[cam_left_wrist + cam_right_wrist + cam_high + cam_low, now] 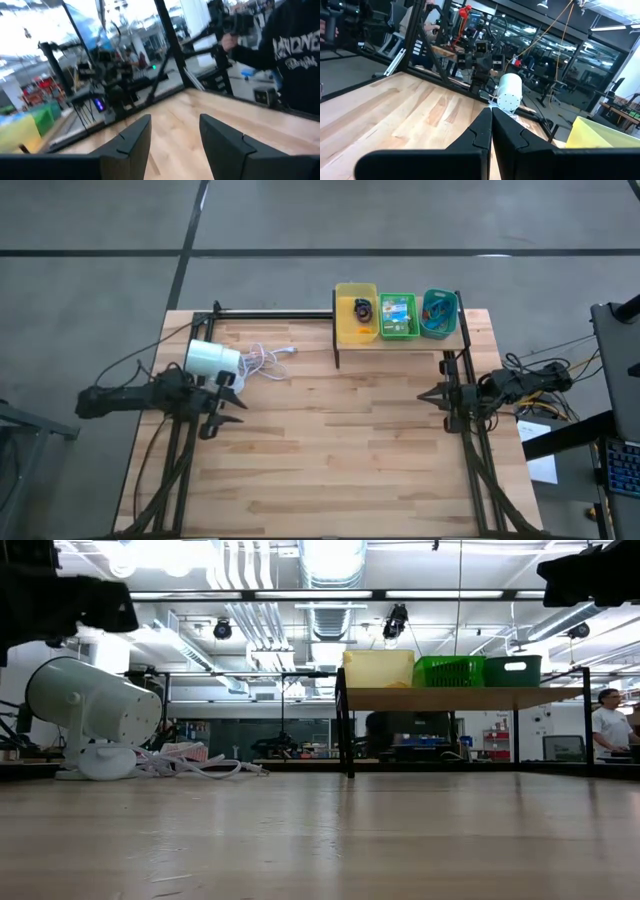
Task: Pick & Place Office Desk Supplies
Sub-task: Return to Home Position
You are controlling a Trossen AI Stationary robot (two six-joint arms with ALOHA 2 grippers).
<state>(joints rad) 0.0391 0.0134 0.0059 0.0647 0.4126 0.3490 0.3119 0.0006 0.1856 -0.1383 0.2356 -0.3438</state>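
L pincer [175,122] spread & empty, R pincer [491,112] closed tight; crayon box [398,311] in green tray [399,336].

You see a pale wood table [330,450], banded in planks. At its far edge a tan shelf [460,698] carries a yellow tray [345,330], a green tray [382,315] and a teal tray [455,315]. The yellow tray shows a dark loop [361,309]. Near the table's left edge are a white lamp [212,359] and a white cord [265,360]. The left gripper [232,392] and right gripper [425,395] are black.

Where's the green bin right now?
High view: the green bin sits on the raised shelf at the table back edge, right of centre, between the yellow bin and the teal bin.
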